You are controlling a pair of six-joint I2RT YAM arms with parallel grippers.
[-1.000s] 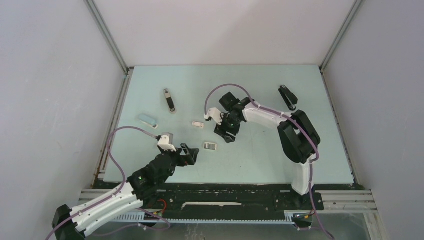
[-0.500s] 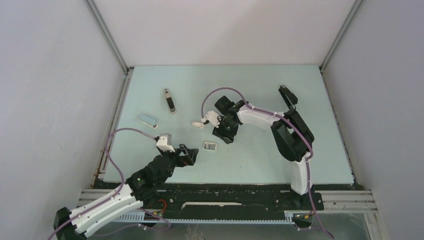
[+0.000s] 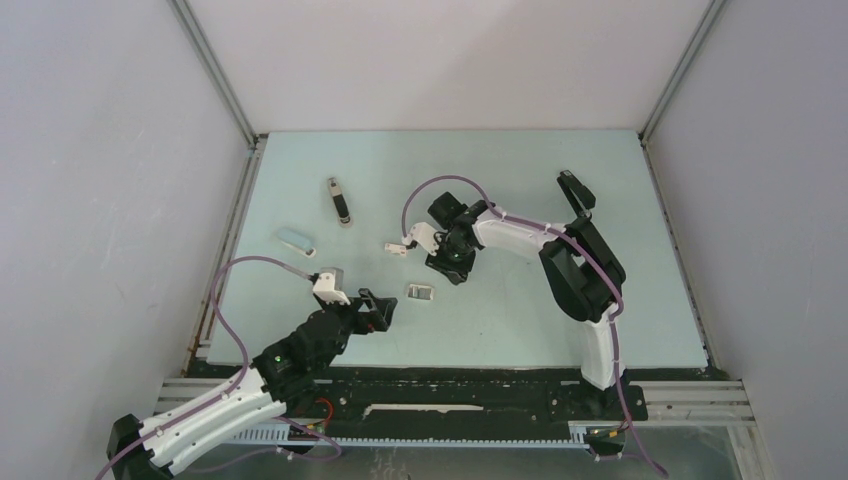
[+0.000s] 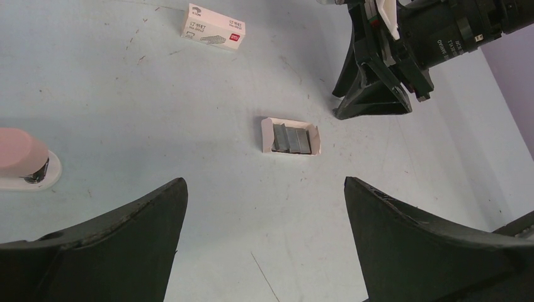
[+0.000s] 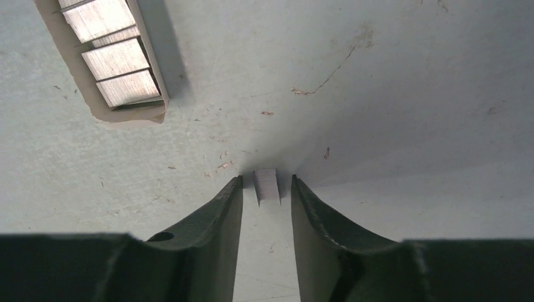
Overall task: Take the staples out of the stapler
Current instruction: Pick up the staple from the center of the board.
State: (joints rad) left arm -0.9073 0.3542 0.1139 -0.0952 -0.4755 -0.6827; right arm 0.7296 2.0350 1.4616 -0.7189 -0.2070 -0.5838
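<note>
Staples (image 5: 267,186), one short grey metal strip, lie loose on the pale-blue bench (image 5: 409,75) between right fingers (image 5: 217,220) that bracket without gripping. Left fingers (image 4: 126,239) hang released. Slim black-and-silver stapler (image 3: 340,201) lies well apart; unloading seems done, collecting remains.

Can't see near end of black stapler (image 3: 574,188), stuck behind right arm (image 3: 580,270). In wrist views, lost part of tray (image 5: 126,114) off top edge, pink thing (image 4: 19,157) off left. Can't spot loose staples (image 5: 267,186) from top cam.

Dark print and a red mark on the small white box (image 4: 213,27), white lettering on the right gripper: neither legible
</note>
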